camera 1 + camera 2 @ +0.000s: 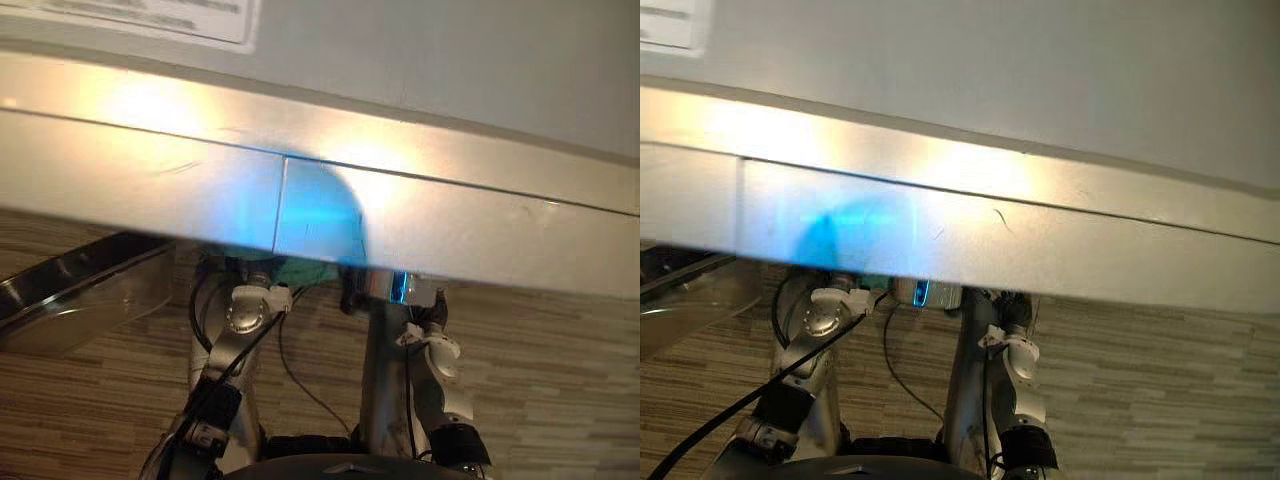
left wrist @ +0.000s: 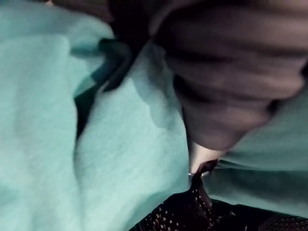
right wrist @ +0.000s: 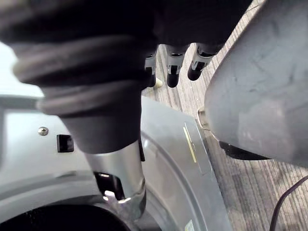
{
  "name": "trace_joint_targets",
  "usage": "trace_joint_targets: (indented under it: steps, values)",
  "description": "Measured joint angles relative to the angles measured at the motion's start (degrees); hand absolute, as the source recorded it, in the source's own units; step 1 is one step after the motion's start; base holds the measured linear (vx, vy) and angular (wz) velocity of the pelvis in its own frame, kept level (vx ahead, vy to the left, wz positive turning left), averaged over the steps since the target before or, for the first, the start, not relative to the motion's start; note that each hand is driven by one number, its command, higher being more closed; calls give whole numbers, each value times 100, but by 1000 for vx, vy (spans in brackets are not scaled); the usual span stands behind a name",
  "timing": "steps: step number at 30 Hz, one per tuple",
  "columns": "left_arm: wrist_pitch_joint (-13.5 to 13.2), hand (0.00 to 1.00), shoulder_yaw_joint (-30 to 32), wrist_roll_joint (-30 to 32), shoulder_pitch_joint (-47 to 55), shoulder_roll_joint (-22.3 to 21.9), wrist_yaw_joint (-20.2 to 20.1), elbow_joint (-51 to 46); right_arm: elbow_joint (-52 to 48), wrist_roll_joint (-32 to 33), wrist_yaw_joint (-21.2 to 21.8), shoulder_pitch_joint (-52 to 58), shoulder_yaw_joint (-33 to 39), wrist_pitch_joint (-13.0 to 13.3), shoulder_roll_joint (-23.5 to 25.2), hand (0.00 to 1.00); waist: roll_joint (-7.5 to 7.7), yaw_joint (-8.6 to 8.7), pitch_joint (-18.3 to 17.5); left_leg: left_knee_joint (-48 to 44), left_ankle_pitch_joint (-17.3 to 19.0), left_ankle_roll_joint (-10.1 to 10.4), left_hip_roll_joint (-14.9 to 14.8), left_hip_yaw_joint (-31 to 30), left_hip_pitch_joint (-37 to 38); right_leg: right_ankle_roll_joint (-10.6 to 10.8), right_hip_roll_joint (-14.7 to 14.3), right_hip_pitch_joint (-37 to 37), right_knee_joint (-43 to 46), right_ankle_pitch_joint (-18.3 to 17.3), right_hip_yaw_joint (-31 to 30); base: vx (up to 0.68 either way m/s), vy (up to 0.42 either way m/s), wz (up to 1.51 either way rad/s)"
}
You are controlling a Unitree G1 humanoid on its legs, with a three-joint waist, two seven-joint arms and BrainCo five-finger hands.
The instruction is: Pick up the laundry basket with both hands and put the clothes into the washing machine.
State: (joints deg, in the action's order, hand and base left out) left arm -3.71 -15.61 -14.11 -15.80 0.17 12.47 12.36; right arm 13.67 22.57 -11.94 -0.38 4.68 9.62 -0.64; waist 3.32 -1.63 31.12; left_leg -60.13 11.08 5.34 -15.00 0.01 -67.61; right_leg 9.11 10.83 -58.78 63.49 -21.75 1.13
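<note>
Mostly hidden: left hand sunk in teal cloth, can't tell its fingers. Cloth looks soft, light and floppy, likely to trail, so best bunched in a full fistful. Black perforated metal under it, the washer's drum. Cloth peeks below washer front edge. Right hand loose, empty, by washer front; drum mouth cut off.

The washing machine stands on a striped plank floor.

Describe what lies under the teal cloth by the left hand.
A patch of black perforated metal, the washing machine's drum, peeks out beneath the teal cloth. The cloth covers the rest of it and part of the left hand.
</note>
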Motion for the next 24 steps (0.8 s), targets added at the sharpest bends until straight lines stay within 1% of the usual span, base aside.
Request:
trace_joint_targets:
  steps: [2,5,6,7,8,9,10,12,13,15,17,18,19,20,21,22,23,24]
  values:
    - [-3,100,-38,37,-329,-21,59,73,-180,6,-68,-2,3,27,-1,0,10,12,5,-120,21,12,-16,12,-212,-16,-12,-255,132,-12,-69,-9,-19,-14]
    - [-8,100,54,82,-939,-25,251,320,-424,12,-111,-6,22,98,-8,0,22,76,11,-243,42,13,-66,35,-528,-16,-77,-621,245,-11,-164,-7,-17,-20]
    - [-7,100,191,84,-1184,-21,343,385,-487,18,-111,-6,41,145,-25,0,31,108,15,-304,67,14,-109,55,-628,-17,-115,-755,292,-10,-208,0,-15,-18]
    - [-7,100,232,84,-1239,-16,363,404,-502,20,-111,-7,48,146,-32,0,32,121,16,-310,68,12,-120,65,-646,-18,-119,-779,298,-7,-215,2,-13,-22]
    - [-8,100,410,85,-1441,33,473,415,-561,22,-111,-7,56,151,-51,0,33,178,16,-339,76,-3,-170,88,-732,-21,-147,-882,313,10,-237,2,-13,-17]
    - [-8,100,492,84,-1552,85,524,415,-588,22,-110,-6,58,158,-62,0,41,195,20,-360,83,-7,-193,101,-766,-24,-173,-935,322,21,-260,4,-23,-28]
    - [-1,100,612,79,-1819,220,620,524,-558,23,-110,-7,60,162,-85,0,75,203,19,-392,95,-13,-251,142,-782,-22,-229,-997,345,32,-324,-2,-24,-24]
    - [-7,100,840,77,-2253,479,783,517,-485,20,-109,-3,64,149,-109,0,77,237,20,-375,107,-6,-317,172,-809,-12,-302,-1071,309,75,-366,-26,-36,-25]
    - [-15,100,921,72,-2483,615,871,514,-415,18,-107,-4,100,149,-117,0,78,248,20,-354,115,-22,-366,192,-843,-43,-341,-1125,258,95,-380,-44,-36,-22]
    - [-16,100,985,71,-2821,814,952,501,-314,17,-107,-4,109,136,-142,0,100,315,23,-218,108,-12,-375,288,-872,-64,-369,-1198,111,175,-417,-69,-34,-15]
    - [-20,100,1018,66,-3218,1049,1101,447,-182,58,-83,-8,81,154,-173,0,124,326,30,-153,124,23,-397,358,-912,-114,-401,-1290,-193,295,-449,-66,11,-39]
    - [-26,100,1031,54,-3318,1103,1143,399,-199,63,-72,-9,44,169,-190,0,132,339,29,-115,128,-6,-401,321,-933,-108,-438,-1319,-236,333,-446,-64,52,-62]
    - [-43,100,1036,19,-3623,1245,1224,394,-199,80,-64,-42,13,204,-204,0,175,377,27,-21,117,-12,-436,353,-948,-82,-438,-1379,-329,386,-447,-37,25,-32]
    - [-56,100,1011,-35,-3970,1375,1263,330,-221,145,-57,-61,13,275,-156,0,202,466,31,123,87,41,-483,478,-998,-141,-424,-1461,18,383,-382,-19,-23,-4]
    - [-70,100,967,-43,-4125,1445,1303,246,-157,145,-57,-81,11,270,-146,0,240,535,32,160,66,150,-488,533,-1045,-215,-375,-1407,-13,287,-335,36,-73,27]
    - [-159,100,888,-65,-4374,1511,1372,140,-123,210,-5,-106,-36,241,-95,0,275,548,23,-329,129,174,-495,505,-1183,-257,-411,-1421,-64,217,-342,28,-50,-19]
    - [-285,100,830,-123,-4625,1609,1458,36,-146,191,85,-110,-52,280,-103,0,288,518,17,-1379,418,131,-459,286,-1145,-230,-429,-1530,-57,274,-296,-5,59,-45]
    - [-298,100,798,-159,-4750,1633,1485,35,-157,198,93,-116,-44,294,-111,0,267,535,16,-1138,962,78,-428,315,-864,-175,-430,-1543,-101,337,-265,-81,123,-58]
